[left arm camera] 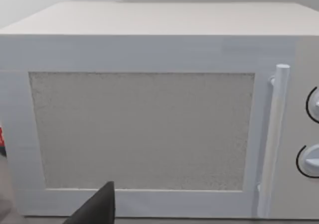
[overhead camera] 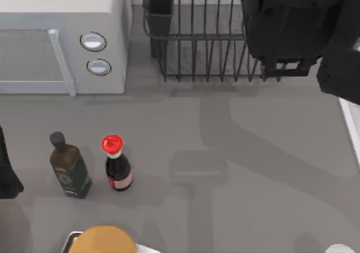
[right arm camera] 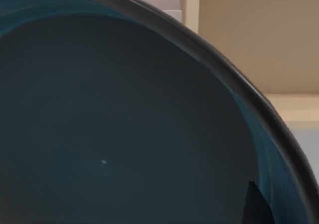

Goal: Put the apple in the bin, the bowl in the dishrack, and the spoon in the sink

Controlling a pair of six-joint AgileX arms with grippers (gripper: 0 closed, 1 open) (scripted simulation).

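The blue-teal bowl [right arm camera: 124, 134] sits very close to the right wrist camera, its dark rim curving across the picture. One dark fingertip [right arm camera: 255, 204] of my right gripper rests against its inner wall, so the gripper is shut on the bowl. From above, my right arm [overhead camera: 292, 28] hangs over the right end of the black wire dishrack [overhead camera: 197, 39], which has its utensil cup [overhead camera: 160, 11] at the left corner. A pale strip at the table's right edge looks like the sink rim [overhead camera: 351, 129]. The apple, the spoon and the bin are out of view. My left arm [overhead camera: 5, 171] is parked at the left edge.
A white-grey microwave [overhead camera: 62, 34] with two knobs stands at the back left and faces the left wrist camera [left arm camera: 149, 129]. A dark green bottle [overhead camera: 70, 166] and a red-capped sauce bottle [overhead camera: 117, 166] stand at the front left. A round tan thing [overhead camera: 104, 240] lies at the front edge.
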